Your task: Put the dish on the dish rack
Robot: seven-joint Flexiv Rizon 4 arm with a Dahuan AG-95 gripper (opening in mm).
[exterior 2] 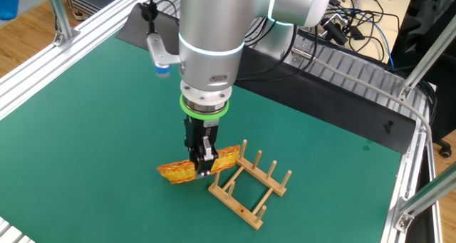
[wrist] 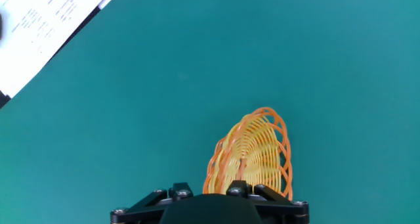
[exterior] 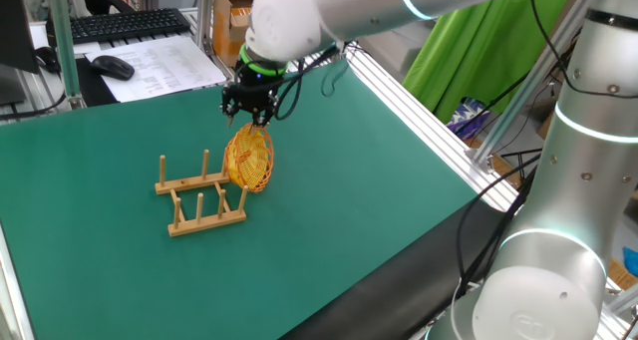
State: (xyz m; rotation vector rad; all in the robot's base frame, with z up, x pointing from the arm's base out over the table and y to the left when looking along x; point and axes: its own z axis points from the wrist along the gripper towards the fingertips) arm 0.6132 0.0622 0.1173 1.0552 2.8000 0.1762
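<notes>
Both fixed views show us the end effector [exterior 2: 202, 162] pinching the round yellow-orange woven wicker dish [exterior: 249, 159] on edge, just beside the small light-wood peg rack [exterior: 199, 195], not yet between its pegs.

Counting now: one dish [exterior: 249, 159] showing, one dish rack [exterior: 199, 194] sitting on the desk [exterior: 349, 180]. Rack is carrying two rails, three pegs on one, four on the other, seven pegs total. One arm [exterior 2: 211, 43] working. Behind the desk: one keyboard [exterior: 125, 24], one mouse [exterior: 113, 67] lying there.
</notes>
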